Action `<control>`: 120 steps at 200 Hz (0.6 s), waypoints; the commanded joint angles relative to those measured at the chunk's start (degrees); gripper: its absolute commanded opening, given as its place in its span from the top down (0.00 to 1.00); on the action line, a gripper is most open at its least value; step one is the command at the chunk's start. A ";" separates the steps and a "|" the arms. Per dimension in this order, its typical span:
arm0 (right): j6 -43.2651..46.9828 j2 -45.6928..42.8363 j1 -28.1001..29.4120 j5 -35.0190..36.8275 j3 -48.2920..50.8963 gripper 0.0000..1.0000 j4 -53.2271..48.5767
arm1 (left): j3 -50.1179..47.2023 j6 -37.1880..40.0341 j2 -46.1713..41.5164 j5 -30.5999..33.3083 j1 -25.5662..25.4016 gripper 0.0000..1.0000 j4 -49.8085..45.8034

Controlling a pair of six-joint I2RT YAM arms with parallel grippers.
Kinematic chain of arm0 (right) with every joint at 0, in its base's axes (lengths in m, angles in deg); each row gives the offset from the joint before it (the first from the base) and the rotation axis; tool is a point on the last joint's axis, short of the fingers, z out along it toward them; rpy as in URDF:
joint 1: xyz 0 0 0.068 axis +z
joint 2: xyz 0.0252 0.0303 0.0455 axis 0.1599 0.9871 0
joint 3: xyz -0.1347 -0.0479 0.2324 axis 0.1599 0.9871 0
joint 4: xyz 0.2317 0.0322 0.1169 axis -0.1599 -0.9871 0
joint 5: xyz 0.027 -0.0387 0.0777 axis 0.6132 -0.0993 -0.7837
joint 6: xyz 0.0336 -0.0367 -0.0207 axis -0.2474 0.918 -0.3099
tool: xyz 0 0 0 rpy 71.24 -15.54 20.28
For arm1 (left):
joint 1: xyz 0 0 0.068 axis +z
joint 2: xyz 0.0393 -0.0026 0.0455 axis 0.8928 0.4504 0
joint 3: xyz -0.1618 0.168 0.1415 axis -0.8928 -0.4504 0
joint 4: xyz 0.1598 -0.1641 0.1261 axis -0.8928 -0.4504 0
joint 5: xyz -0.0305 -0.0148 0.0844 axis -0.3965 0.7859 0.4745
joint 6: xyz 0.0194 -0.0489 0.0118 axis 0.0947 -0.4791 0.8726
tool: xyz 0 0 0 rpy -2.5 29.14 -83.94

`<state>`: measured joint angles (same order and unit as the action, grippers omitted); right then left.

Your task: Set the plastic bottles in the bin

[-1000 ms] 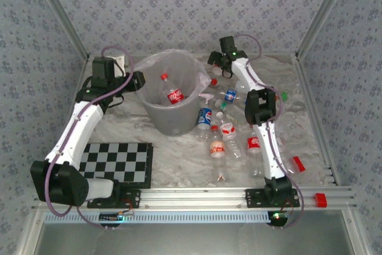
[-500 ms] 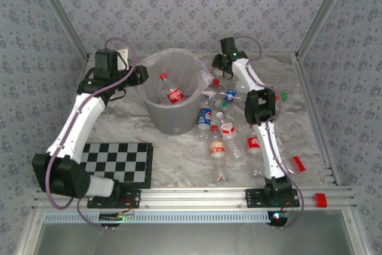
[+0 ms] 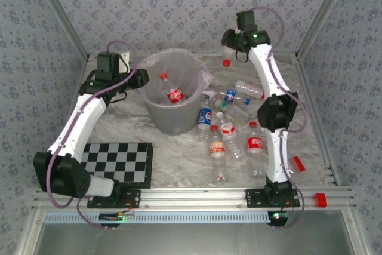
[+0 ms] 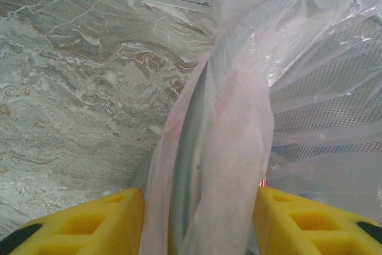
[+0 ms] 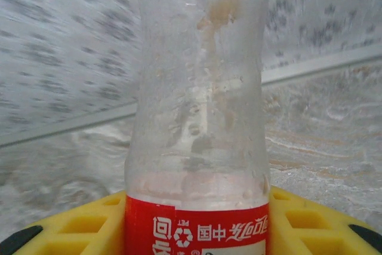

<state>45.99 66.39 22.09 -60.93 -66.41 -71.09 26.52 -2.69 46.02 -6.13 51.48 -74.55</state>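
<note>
The bin (image 3: 156, 110) is a grey bucket lined with a translucent bag, and it stands at the back middle of the table. One red-labelled bottle (image 3: 173, 94) lies inside it. My left gripper (image 3: 139, 79) is shut on the bin's left rim; in the left wrist view the bagged rim (image 4: 215, 147) runs between the yellow fingers (image 4: 89, 225). My right gripper (image 3: 231, 41) is raised near the back wall, shut on a clear bottle (image 5: 197, 117) with a red label, its red cap (image 3: 227, 62) hanging down. Several more plastic bottles (image 3: 217, 146) lie on the table to the right of the bin.
A checkerboard (image 3: 116, 162) lies at the front left. A red block sits on the front rail (image 3: 320, 199). A green cap (image 3: 284, 95) lies near the right arm. Metal frame posts and patterned walls close in the table.
My right gripper has closed on a red-labelled bottle and lifted it off the table toward the back wall. My left gripper has stayed on the bin's rim.
</note>
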 commanded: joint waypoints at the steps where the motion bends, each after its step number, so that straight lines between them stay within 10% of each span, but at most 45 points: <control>1: 3.17 -9.03 0.70 -3.49 3.02 0.64 -4.40 | -0.44 0.67 -1.55 -0.62 -0.29 0.53 0.83; 120: 9.43 -23.23 21.59 -10.83 5.30 0.65 -13.49 | -0.97 0.37 -1.53 -0.95 -0.29 0.65 1.00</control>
<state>51.87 41.08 38.74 -72.58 -60.18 -80.38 26.12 -2.69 45.87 -6.35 51.48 -73.82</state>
